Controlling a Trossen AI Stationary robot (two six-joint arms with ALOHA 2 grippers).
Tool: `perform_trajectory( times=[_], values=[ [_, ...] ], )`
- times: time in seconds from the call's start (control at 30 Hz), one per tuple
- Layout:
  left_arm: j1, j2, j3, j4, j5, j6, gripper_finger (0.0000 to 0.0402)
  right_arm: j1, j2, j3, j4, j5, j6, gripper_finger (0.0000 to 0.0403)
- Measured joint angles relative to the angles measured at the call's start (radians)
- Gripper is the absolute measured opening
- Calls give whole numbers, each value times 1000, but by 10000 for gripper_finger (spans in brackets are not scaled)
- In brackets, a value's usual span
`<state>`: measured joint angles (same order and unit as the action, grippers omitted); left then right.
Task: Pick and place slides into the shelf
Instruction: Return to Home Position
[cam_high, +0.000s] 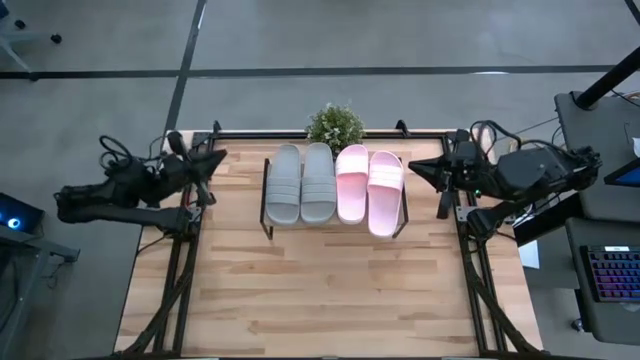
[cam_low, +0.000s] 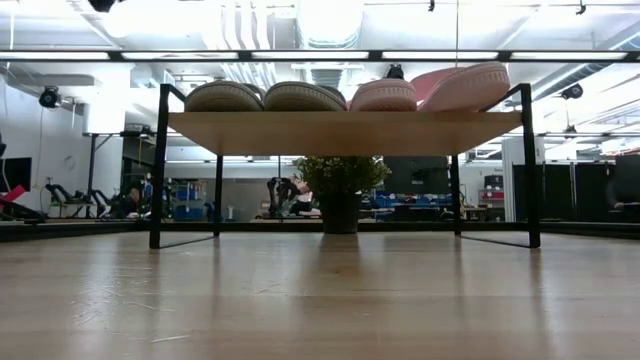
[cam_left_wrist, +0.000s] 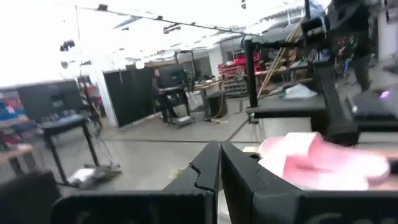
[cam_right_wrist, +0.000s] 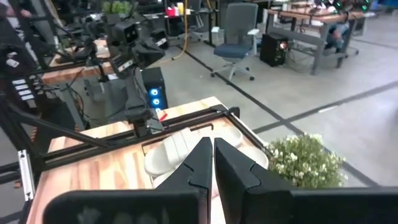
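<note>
Sitting together on the shelf, grey-green slides left, pink slides right, left pincer and right pincer each pressed together at the bench's side edges.

Two matte-black arms, same build. Left arm: chunky boxy links, rounded joint housings, thin black cable loops near the wrist end. Right arm: bulkier housing, black cable bundle beside the wrist. Left gripper and right gripper: dark, tapering to a point. Left fingers: flat black plastic, angular wedge profile, stepped notch on the inner edge, mounted on a wide black crossbar. Right fingers: identical moulding. Screws, markings: too small to tell.
</note>
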<state>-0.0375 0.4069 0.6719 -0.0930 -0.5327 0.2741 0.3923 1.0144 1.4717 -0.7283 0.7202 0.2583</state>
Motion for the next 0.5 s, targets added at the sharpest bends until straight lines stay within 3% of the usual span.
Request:
perform_trajectory(
  times=[0.13, 0.3, 0.4, 0.5],
  values=[
    [0, -144, -35, -55, 4, 47, 0, 0, -6, -23, 0, 15, 52, 8],
    [0, -324, -1, -291, 19, -21, 0, 0, -5, -39, 3, 15, 58, 8],
    [0, -366, -9, -398, 87, -109, 0, 0, -5, -44, 5, 26, 49, 8],
    [-1, -376, -11, -406, 131, -143, 0, 0, -6, -46, 6, 51, 48, 8]
  ],
)
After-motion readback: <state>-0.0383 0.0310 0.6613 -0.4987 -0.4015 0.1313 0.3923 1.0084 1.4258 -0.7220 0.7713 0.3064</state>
